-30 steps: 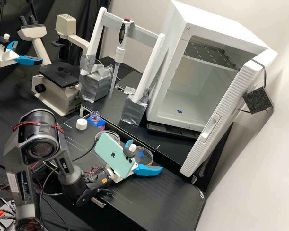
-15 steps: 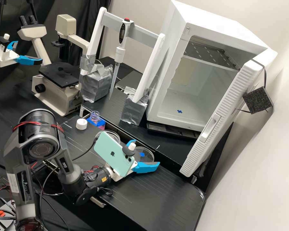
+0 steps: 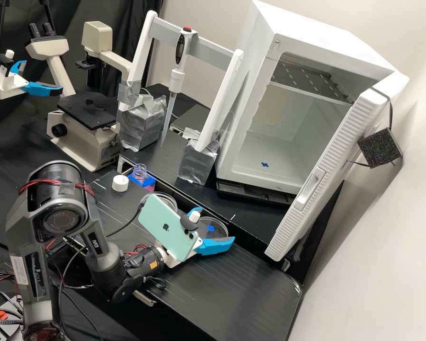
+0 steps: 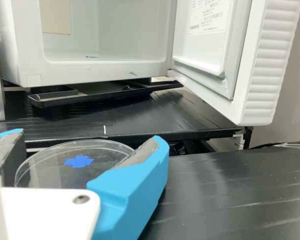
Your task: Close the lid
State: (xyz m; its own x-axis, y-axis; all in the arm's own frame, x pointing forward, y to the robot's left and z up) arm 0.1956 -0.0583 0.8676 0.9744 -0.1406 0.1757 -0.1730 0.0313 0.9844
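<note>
While the blue-marked dish (image 4: 105,156) is between the jaws of the gripper (image 3: 217,225), I cannot tell if they pinch it

i'm looking in on a lab: there's a microscope (image 3: 78,142), a pipette (image 3: 176,80) on its white stand (image 3: 213,49), and a clear round dish (image 4: 107,150) on the black bench (image 3: 232,289). the open white cabinet (image 3: 312,31) could be an incubator; i can't quite tell.

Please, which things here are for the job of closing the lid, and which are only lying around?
For the job, most likely:
gripper
clear dish with blue mark

Just around:
white cap
open bottle
pipette
microscope
</note>
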